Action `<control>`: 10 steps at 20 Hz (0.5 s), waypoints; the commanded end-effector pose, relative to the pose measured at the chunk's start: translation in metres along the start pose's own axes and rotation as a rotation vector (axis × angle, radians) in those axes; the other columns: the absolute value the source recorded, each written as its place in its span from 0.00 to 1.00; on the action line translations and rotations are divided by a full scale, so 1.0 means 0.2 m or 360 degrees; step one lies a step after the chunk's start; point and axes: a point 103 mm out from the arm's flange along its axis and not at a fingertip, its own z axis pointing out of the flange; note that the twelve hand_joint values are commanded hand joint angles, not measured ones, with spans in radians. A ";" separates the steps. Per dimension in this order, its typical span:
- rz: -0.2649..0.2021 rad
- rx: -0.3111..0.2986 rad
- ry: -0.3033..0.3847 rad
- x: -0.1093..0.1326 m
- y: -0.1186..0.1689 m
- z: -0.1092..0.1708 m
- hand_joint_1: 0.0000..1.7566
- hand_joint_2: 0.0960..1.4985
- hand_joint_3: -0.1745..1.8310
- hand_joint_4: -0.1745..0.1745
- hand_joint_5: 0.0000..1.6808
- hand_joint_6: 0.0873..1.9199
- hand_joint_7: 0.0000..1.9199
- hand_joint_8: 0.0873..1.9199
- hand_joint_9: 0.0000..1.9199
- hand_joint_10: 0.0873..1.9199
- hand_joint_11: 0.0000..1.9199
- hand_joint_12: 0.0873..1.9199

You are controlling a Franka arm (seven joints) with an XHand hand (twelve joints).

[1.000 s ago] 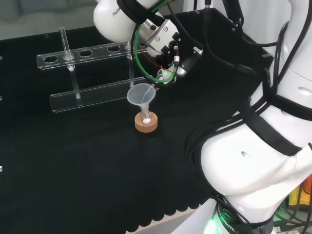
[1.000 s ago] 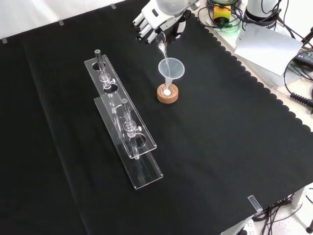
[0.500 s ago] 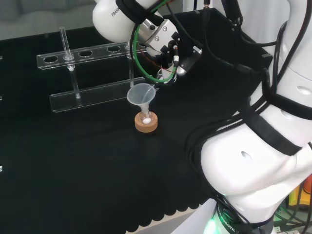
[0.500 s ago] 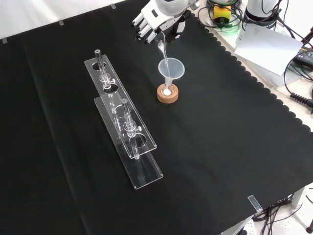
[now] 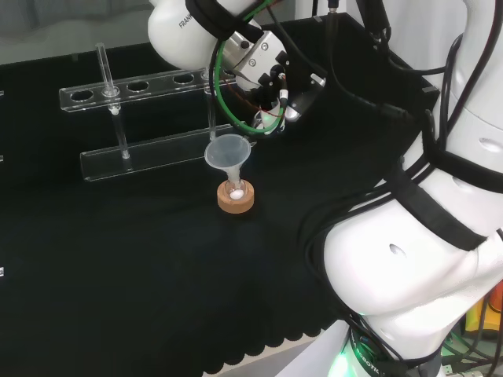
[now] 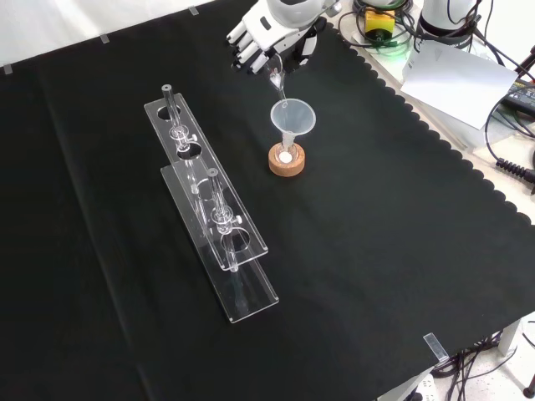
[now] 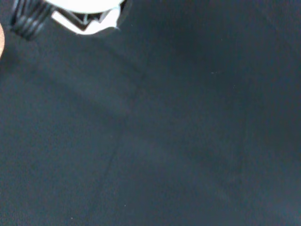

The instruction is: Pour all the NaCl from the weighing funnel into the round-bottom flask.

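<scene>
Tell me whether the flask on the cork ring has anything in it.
Yes: white powder lies at the bottom of the flask, under the funnel.

Black scalloped-edged cloth [image 6: 401, 276] over a pale bench [image 6: 468, 134], cables [image 6: 518, 167] alongside.

The desk [image 6: 376, 276] is covered in plain black cloth with a scalloped edge. At about 12 o'clock in the front view, the robot hand [image 6: 263, 33] is white with black fingers. The funnel [image 6: 293, 118] is clear and colourless, standing in a flask on a tan cork ring [image 6: 287, 161], with a white patch inside. The test-tube rack [image 6: 213, 209] is clear plastic.
</scene>
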 end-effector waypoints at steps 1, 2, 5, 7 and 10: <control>0.0001 0.0005 -0.0032 0.01 -0.01 -0.03 0.63 0.38 0.48 1.00 0.69 0.46 0.23 0.30 0.39 0.23 0.22 0.66; 0.0001 0.0002 -0.0024 0.01 -0.01 -0.03 0.63 0.38 0.48 1.00 0.69 0.46 0.23 0.30 0.39 0.23 0.22 0.66; 0.0003 0.0004 -0.0040 0.00 -0.01 -0.03 0.63 0.38 0.48 1.00 0.69 0.46 0.23 0.30 0.39 0.23 0.22 0.66; 0.0008 0.0006 -0.0065 0.01 -0.01 -0.05 0.63 0.38 0.48 1.00 0.69 0.46 0.23 0.30 0.39 0.23 0.22 0.66; 0.0011 0.0006 -0.0067 0.01 -0.02 -0.06 0.63 0.38 0.48 1.00 0.69 0.46 0.23 0.30 0.39 0.23 0.22 0.66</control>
